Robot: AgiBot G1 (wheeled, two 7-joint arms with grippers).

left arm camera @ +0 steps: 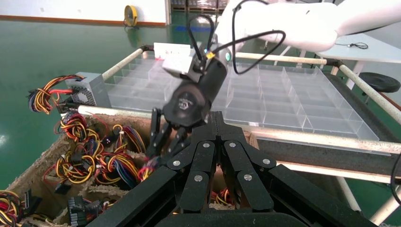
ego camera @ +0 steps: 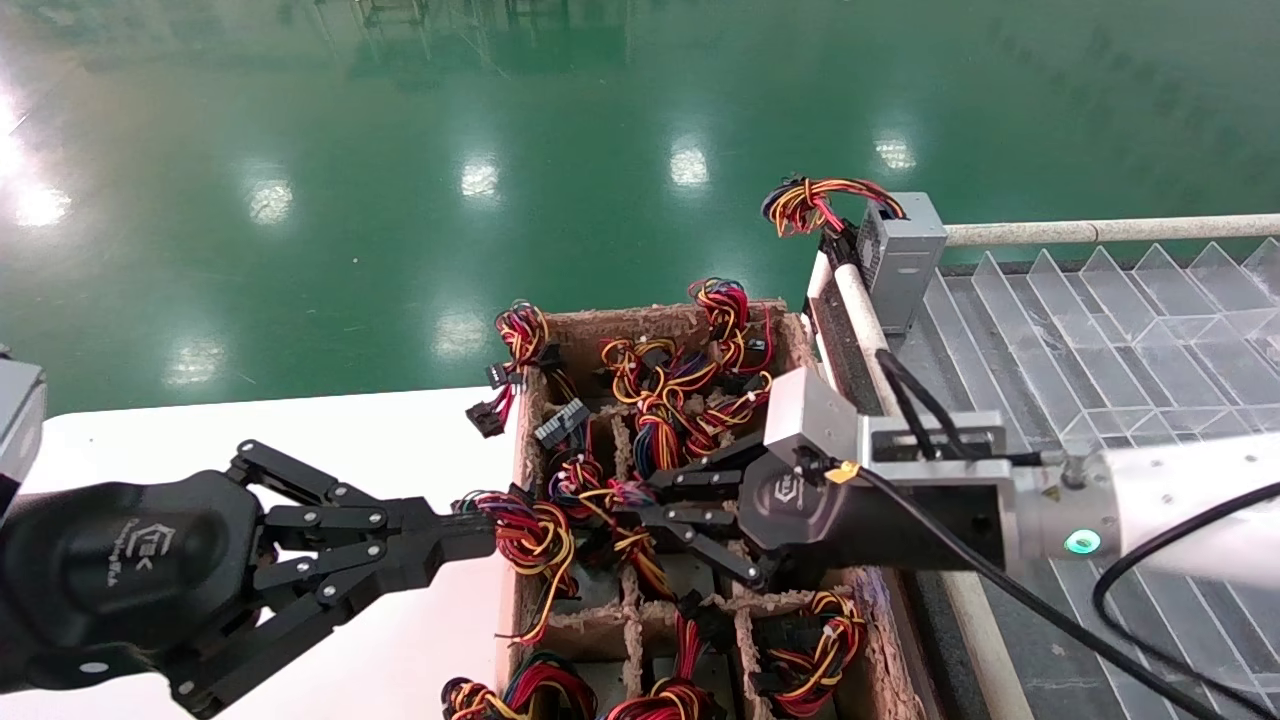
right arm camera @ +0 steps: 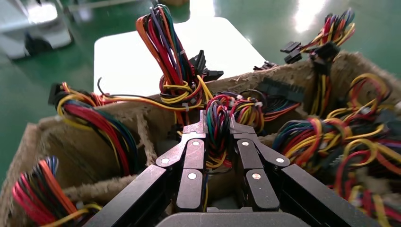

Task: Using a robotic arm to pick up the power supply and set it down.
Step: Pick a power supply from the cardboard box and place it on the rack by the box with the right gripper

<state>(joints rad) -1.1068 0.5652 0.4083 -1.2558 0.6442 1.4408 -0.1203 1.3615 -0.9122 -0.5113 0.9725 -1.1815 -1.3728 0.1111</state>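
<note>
Black links of the right pincer (ego camera: 650,510) reach from the right into the pulp crate (ego camera: 530,420), its tip down among wire bundles, while the left pincer (ego camera: 480,535) hovers shut at the crate's left wall. From the left wrist, the right pincer (left arm camera: 161,142) points down into the cells. Its own wrist view shows its fingers (right arm camera: 194,135) closed narrow around a multicoloured wire bundle (right arm camera: 217,127) standing upright between them; the power supply's box below is hidden.

power supply (ego camera: 903,255) grey | wires (ego camera: 812,205) red-yellow-orange | floor (ego camera: 400,150) green
</note>
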